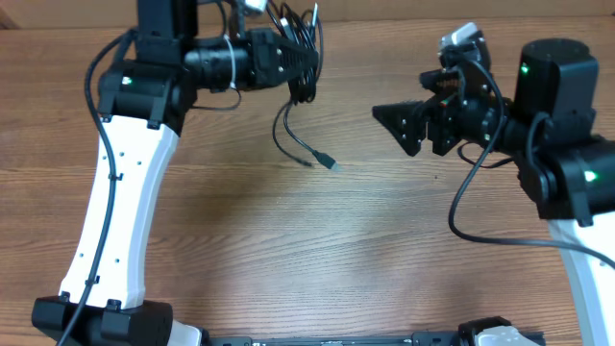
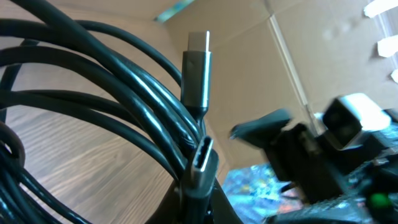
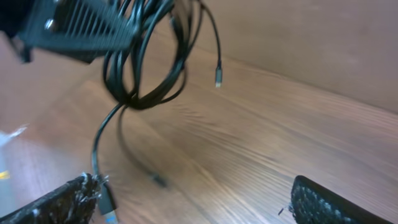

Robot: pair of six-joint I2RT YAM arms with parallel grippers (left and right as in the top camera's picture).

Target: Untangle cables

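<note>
A bundle of tangled black cables [image 1: 300, 53] hangs from my left gripper [image 1: 293, 58], which is shut on it above the table at the back left. One cable end with a USB plug [image 1: 327, 160] dangles above the wood. In the left wrist view the cables [image 2: 93, 106] fill the left half of the frame, with two connectors [image 2: 198, 62] close up. My right gripper [image 1: 408, 125] is open and empty to the right, pointing at the bundle. In the right wrist view the bundle [image 3: 149, 56] hangs ahead between the open fingers [image 3: 193, 199].
The wooden table [image 1: 288, 250] runs under both arms. A cardboard wall [image 3: 311, 43] stands behind the table. The arm bases [image 1: 115, 322] sit at the front edge.
</note>
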